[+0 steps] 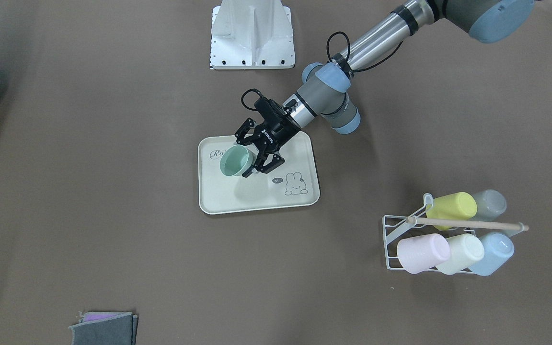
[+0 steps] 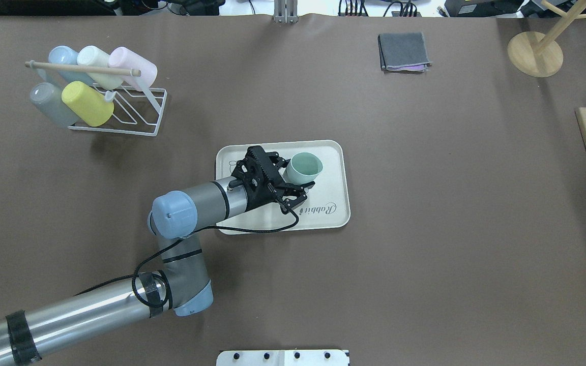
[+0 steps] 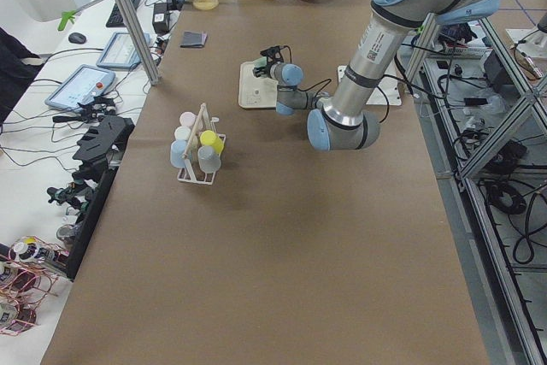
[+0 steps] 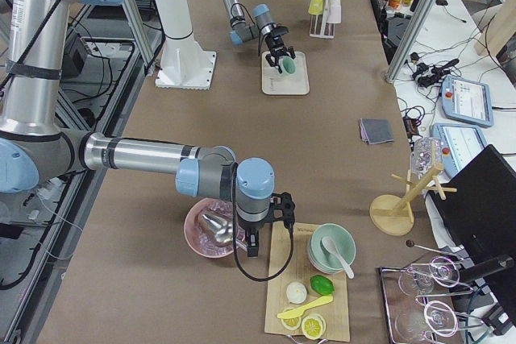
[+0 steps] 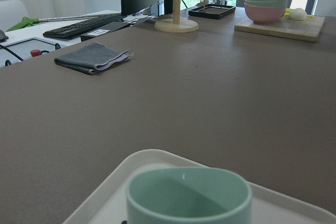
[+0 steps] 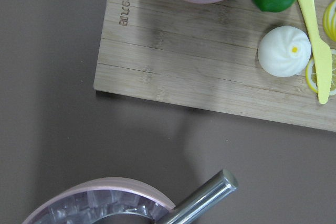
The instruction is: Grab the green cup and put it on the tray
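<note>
I have the left claw [image 2: 295,177] clamped on the green cup [image 1: 234,160] low on its side, mouth upward. It sits mid-frame over the tray [image 1: 257,203], seemingly just clear and ready to set down.

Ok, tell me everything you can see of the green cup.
The green cup is a small, plain, matte mint tumbler with no handle, empty, mouth up. The left gripper holds it by its sides over the tray, near the "Rabbit" script. Whether its base touches the tray cannot be told.
</note>
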{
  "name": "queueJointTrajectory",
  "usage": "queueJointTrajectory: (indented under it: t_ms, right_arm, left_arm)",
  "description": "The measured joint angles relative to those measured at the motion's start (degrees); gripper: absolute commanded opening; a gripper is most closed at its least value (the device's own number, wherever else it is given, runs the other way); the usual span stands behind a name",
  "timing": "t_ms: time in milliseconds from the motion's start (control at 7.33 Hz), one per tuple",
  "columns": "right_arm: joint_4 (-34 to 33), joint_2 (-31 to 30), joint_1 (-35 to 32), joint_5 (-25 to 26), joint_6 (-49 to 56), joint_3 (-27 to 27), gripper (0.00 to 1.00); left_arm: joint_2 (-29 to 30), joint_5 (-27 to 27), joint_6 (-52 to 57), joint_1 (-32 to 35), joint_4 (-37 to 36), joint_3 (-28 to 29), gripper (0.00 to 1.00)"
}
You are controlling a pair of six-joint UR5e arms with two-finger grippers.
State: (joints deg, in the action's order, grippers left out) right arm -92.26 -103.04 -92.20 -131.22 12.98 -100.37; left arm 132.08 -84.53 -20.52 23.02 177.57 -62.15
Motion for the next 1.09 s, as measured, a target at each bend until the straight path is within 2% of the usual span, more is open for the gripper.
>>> queueJointTrajectory:
  t_ms: [136, 273, 1091]
  right_arm:
    - [0.09, 0.02, 0.00, -0.02, 0.00, 0.00, 1.00]
    - [0.12, 0.03, 0.00, -0.08, -0.03, 0.00, 1.00]
    - [0.17, 0.14, 0.00, -0.17, -0.23, -0.01, 1.00]
  left_arm:
    - [0.18, 0.08, 0.14, 0.00, -0.02, -0.09, 0.87]
    - [0.24, 0.20, 0.18, 0.00, -0.01, -0.18, 0.98]
    - [0.20, 0.29, 0.24, 0.17, 0.24, -1.96, 0.98]
